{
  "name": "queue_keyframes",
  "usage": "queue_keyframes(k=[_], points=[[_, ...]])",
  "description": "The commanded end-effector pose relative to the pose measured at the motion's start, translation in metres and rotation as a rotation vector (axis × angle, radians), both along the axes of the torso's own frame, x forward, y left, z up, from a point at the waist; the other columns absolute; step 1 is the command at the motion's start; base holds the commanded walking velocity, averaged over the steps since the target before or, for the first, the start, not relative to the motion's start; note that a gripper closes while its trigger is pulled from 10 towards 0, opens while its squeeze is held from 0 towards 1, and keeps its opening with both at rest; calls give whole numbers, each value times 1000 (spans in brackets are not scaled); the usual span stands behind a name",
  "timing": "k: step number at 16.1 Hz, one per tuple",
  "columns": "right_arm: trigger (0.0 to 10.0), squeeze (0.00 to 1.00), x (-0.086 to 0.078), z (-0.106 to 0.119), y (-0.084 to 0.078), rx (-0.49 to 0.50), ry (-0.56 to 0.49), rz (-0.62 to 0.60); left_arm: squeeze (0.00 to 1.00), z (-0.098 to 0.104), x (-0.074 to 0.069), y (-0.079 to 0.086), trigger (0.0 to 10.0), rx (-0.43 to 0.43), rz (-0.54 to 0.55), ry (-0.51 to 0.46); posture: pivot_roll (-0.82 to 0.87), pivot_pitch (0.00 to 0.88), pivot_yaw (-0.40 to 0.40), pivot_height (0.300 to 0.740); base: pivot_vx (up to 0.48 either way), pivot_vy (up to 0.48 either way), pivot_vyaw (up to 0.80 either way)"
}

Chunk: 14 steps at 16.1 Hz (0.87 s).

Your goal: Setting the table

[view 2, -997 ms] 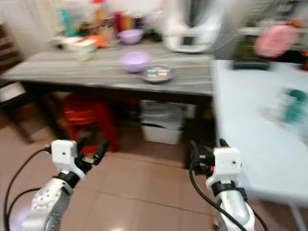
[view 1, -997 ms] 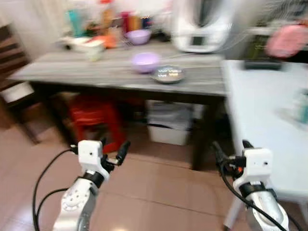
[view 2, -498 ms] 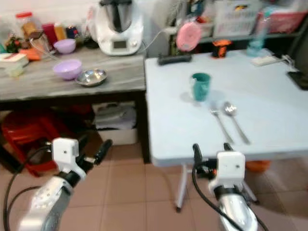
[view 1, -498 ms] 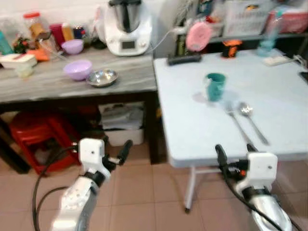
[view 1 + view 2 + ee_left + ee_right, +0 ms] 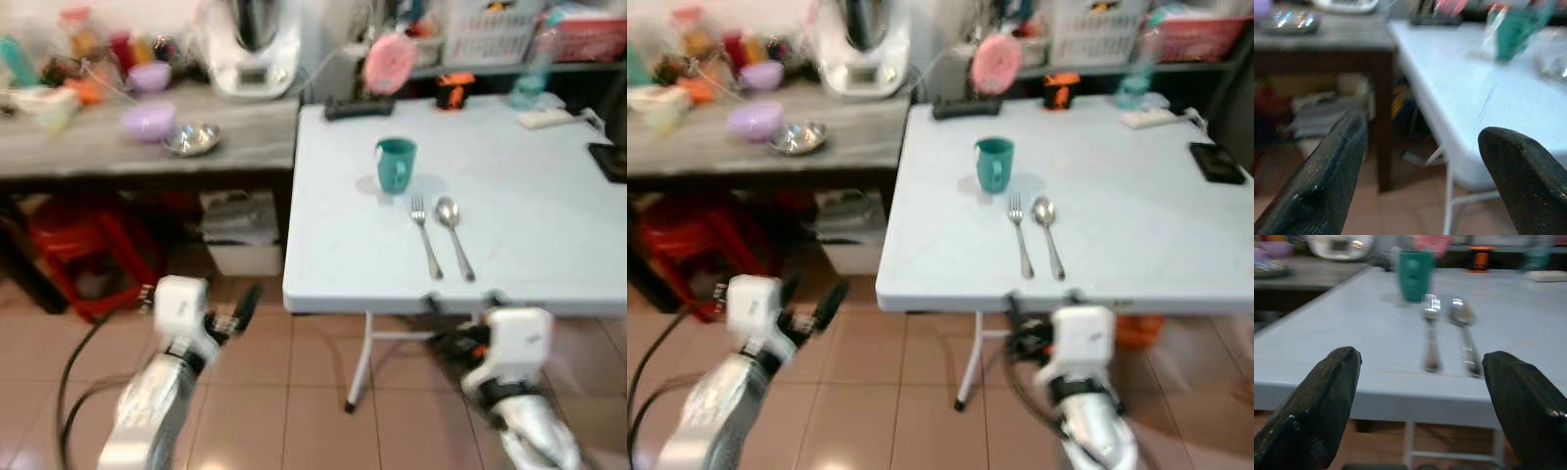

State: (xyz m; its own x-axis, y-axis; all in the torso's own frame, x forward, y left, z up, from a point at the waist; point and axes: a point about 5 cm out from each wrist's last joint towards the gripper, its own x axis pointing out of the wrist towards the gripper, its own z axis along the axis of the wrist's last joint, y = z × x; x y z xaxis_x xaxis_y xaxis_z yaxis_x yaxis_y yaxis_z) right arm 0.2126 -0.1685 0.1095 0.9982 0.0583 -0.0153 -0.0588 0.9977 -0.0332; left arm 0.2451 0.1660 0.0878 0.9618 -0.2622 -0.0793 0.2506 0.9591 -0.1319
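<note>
Fingers of both grippers are spread wide apart and hold nothing. On the left, the left gripper hangs over the tiled floor, level with the gap under a grey wooden side table. That side table carries a purple bowl, a small metal dish just beside it, and a white kitchen machine at the back. A red stool sits beneath it.

Next to it stands the white folding table. On it a green mug stands upright, and nearer the front edge a fork and a spoon lie side by side, close but apart, with the fork on the left. A black phone lies at the far right edge.

On the right, the right gripper is held low just in front of the table's near edge, pointing toward the fork and spoon.
</note>
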Motion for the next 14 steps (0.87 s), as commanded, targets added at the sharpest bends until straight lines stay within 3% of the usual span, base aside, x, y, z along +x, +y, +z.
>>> queue_keyframes(k=[1, 4, 9, 11, 14], points=[[10000, 0, 0, 3, -3, -9, -11, -4, 0, 5, 3, -1, 10000, 5, 0, -16, -71, 31, 99, 740, 0, -341, 0], [10000, 0, 0, 3, -2, -2, -12, -2, 0, 5, 4, -1, 10000, 4, 4, -14, -71, 33, 101, 740, 0, -315, 0], [10000, 0, -1, 3, 0, -8, -9, 9, 0, 7, 4, 1, 10000, -2, 28, -24, -69, 40, 102, 740, 0, 0, 0], [10000, 0, 0, 3, 1, -8, -11, 11, 0, 8, 5, -1, 10000, -21, 5, -31, -68, 40, 102, 740, 0, 0, 781], [10000, 0, 0, 2, 2, -1, -11, 12, 0, 11, 4, -2, 10000, -46, -6, -42, -66, 39, 99, 740, 101, 0, 0]])
